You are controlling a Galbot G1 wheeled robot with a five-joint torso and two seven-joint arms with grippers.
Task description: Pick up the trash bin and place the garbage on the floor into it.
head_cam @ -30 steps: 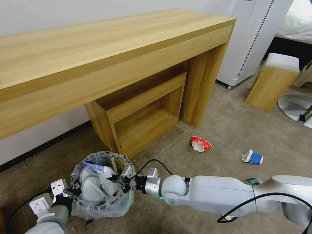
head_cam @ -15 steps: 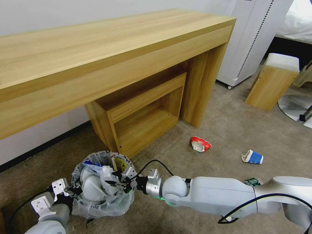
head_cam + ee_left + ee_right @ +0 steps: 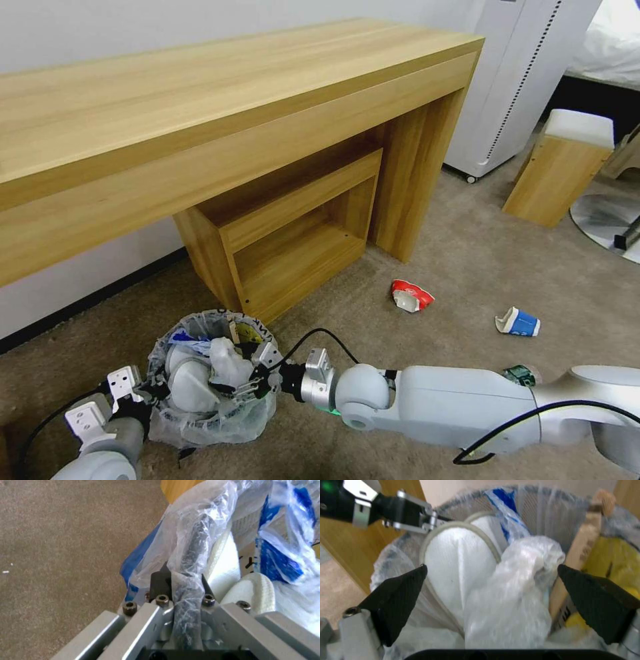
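The trash bin (image 3: 200, 417) with its crinkly plastic liner stands on the beige floor (image 3: 467, 267) at lower left. My left gripper (image 3: 150, 390) is shut on its rim (image 3: 190, 555). Over the bin's mouth my right gripper (image 3: 243, 383) hangs open, its black fingers (image 3: 403, 595) spread wide either side of a crumpled clear wrapper (image 3: 516, 580) that lies loose in the bin. Also inside are white slippers (image 3: 460, 560), a wooden stick (image 3: 586, 537) and a blue-white wrapper (image 3: 506, 507). On the carpet lie a red-white cup (image 3: 412, 295), a blue-white cup (image 3: 518, 323) and a green-labelled bottle (image 3: 519, 373), half hidden behind my right arm.
A long wooden desk (image 3: 233, 100) with a low shelf unit (image 3: 293, 233) under it stands just behind the bin. A white appliance (image 3: 513, 73), a cushioned wooden stool (image 3: 560, 167) and a metal chair base (image 3: 603, 220) are at the right.
My right gripper has opened and let go of the crumpled wrapper, which now rests in the bin. The left gripper keeps hold of the rim.
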